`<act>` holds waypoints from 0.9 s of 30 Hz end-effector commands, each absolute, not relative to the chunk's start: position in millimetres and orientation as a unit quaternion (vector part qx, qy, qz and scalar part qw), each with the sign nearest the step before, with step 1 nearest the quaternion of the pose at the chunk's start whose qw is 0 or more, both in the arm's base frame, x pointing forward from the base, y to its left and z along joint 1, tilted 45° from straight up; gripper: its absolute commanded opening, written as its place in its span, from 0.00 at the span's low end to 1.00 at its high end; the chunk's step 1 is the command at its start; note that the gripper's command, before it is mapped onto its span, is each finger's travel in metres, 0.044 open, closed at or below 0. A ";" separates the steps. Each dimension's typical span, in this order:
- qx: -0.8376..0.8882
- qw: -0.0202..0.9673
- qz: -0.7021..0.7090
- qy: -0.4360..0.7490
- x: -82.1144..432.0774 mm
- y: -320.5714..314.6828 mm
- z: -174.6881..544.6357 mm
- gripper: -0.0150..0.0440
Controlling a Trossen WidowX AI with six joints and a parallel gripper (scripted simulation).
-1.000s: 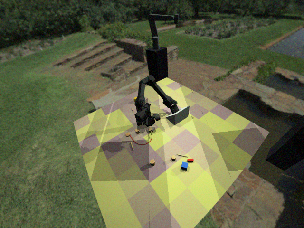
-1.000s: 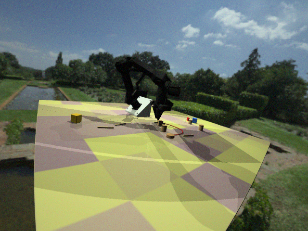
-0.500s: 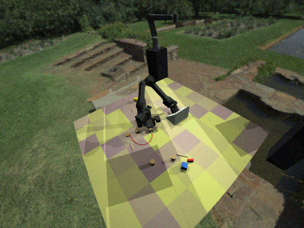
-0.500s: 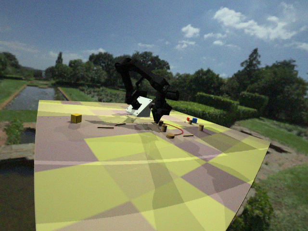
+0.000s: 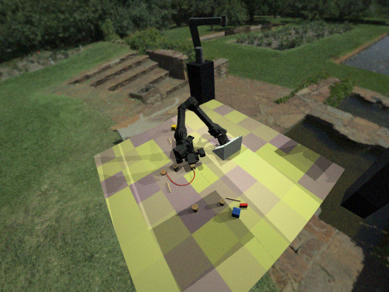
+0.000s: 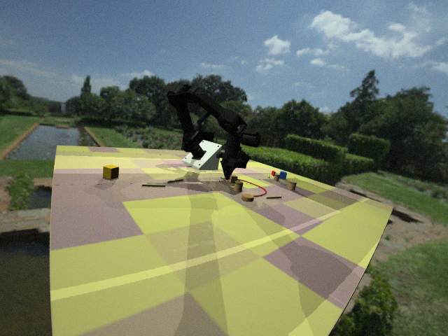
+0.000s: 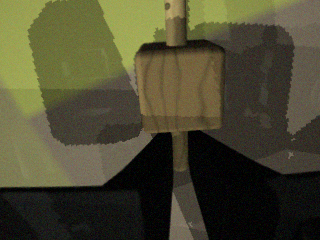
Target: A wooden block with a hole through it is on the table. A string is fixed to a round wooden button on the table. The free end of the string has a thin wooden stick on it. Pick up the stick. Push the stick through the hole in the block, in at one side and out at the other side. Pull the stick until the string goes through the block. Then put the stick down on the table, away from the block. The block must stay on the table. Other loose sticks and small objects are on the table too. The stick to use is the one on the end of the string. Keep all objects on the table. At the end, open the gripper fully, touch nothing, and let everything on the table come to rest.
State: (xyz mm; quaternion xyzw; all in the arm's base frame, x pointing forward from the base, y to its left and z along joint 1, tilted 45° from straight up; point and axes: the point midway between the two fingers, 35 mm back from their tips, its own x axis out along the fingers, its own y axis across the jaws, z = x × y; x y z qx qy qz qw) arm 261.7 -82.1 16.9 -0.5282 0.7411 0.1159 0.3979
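Note:
The wooden block (image 5: pixel 192 166) (image 6: pixel 234 178) (image 7: pixel 180 90) sits on the table. The stick (image 7: pixel 177 30) runs through its hole: the dotted end sticks out at the far side in the wrist view, the plain tip at the near side. My gripper (image 6: pixel 227 178) (image 7: pixel 178 137) is shut on the plain tip, close to the block's near face. The top view hides the fingertips. The red string (image 5: pixel 181 185) (image 6: pixel 264 187) curves over the table from the round button (image 5: pixel 163 172) (image 6: pixel 247 197) toward the block's other side. The string is out of the wrist view.
A wooden peg (image 5: pixel 175 167) (image 6: pixel 238 186) stands between button and block. A loose stick (image 5: pixel 169 187) (image 6: pixel 274 197) lies near the string. Farther off are two pegs, more sticks, a blue cube (image 5: pixel 236 212), a red piece (image 5: pixel 243 204) and a yellow cube (image 6: pixel 110 171). A sloped panel (image 5: pixel 231 149) is by the arm's base.

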 end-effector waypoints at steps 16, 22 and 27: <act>-0.526 0.421 0.142 0.726 258.9 -87.5 19.9 0.25; -0.526 0.421 0.141 0.725 254.7 -92.2 25.9 0.25; -0.527 0.421 0.141 0.725 251.2 -96.0 29.7 0.25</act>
